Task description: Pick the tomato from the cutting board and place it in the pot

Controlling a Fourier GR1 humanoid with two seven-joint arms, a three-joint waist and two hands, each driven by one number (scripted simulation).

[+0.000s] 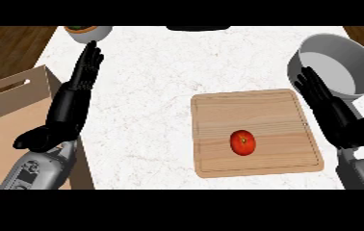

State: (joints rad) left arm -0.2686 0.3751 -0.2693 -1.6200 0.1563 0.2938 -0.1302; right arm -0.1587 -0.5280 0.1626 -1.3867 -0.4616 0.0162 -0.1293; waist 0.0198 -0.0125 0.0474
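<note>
Tomato (242, 143) on the lower half of the board (213, 109), head view; pot (313, 57) stands apart at upper right. Right hand (323, 100), fingers straight, lies beside the board's right edge; left hand (74, 95), fingers straight, rests at far left.

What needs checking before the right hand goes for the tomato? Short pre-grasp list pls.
1. Tomato lies on the cutting board, uncovered: ok.
2. Right hand open, fingers straight, holding nothing: ok.
3. Board surface between right hand and tomato free of other things: ok.
4. Pot upright behind the board's right corner, no lid: ok.
5. Left hand open at the far left, apart from the board: ok.
6. Gap between right hand and pot: fingertips overlap the pot in the head view, contact cannot tell.
</note>
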